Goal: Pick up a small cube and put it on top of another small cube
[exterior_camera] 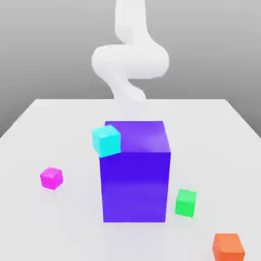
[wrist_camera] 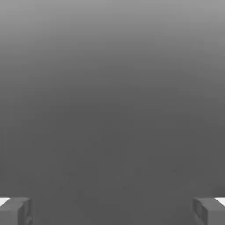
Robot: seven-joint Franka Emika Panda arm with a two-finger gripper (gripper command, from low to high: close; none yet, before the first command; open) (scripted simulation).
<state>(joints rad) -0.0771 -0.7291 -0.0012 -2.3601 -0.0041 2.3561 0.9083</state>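
Gripper (wrist_camera: 112, 211) is hanging with fingers (wrist_camera: 15, 211) spread wide, holding nothing, while the small cube (exterior_camera: 51, 178) is sitting alone on the table (exterior_camera: 51, 224).

The big purple block (exterior_camera: 135, 173) stands mid-table (exterior_camera: 46, 127), the chief obstacle. A cyan cube (exterior_camera: 106, 140) sits at its upper corner on the exterior view's left. The pink cube (exterior_camera: 51, 178) lies well apart on that side, bare table all around it. The green cube (exterior_camera: 185, 203) stands just beside the block; the orange cube (exterior_camera: 228, 246) lies near the front edge.
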